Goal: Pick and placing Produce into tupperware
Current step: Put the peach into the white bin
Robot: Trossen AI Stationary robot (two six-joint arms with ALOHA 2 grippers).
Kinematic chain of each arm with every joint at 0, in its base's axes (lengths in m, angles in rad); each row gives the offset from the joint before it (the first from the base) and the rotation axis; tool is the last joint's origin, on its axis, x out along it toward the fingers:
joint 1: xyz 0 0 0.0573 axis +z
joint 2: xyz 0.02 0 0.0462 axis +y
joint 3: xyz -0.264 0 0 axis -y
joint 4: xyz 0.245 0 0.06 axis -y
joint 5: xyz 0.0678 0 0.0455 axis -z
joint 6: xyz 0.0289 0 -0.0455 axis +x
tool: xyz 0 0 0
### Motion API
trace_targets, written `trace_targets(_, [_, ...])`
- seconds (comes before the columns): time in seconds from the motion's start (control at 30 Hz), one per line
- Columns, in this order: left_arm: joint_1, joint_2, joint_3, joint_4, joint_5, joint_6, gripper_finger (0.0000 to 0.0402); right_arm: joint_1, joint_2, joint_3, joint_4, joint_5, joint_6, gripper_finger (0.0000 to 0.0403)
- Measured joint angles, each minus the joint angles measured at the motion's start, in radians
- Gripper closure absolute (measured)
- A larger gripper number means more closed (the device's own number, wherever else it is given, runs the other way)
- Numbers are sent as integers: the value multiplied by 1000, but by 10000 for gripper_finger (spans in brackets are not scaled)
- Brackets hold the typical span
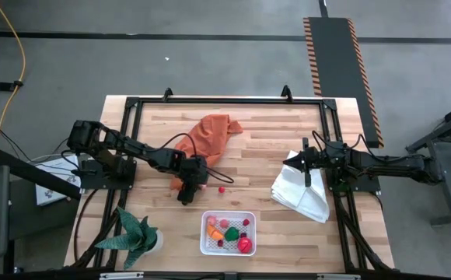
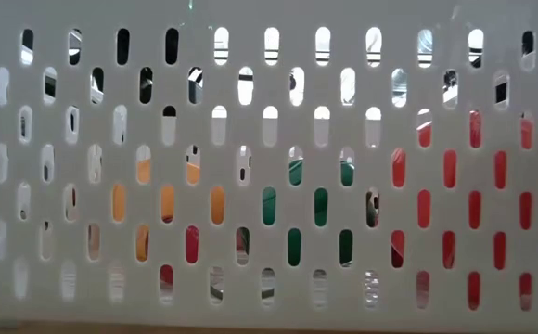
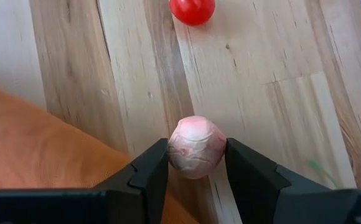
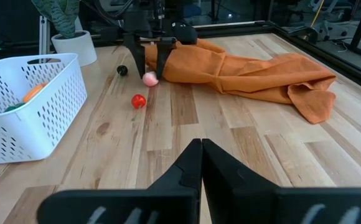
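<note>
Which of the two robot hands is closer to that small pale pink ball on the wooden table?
The left. The left gripper has its fingers on both sides of the small pale pink ball; the right gripper sits far across the table, over a white cloth.

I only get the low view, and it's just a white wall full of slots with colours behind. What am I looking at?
Observer: That's the side of the white perforated basket; the colours are toy produce inside it.
Operator: Is a robot arm doing anything?
Observer: Yes, the left gripper is shut on a small pink ball, beside an orange cloth.
Operator: Anything else left on the table?
Observer: A small red ball lies loose on the wood near that gripper.
Operator: And the other arm?
Observer: The right gripper is shut, over a white folded cloth.
</note>
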Motion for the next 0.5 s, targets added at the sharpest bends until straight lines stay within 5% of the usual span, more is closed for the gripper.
trace_targets(0.5, [0,1,138,-169,-9,49,259,0,0,0,0,0,0,402])
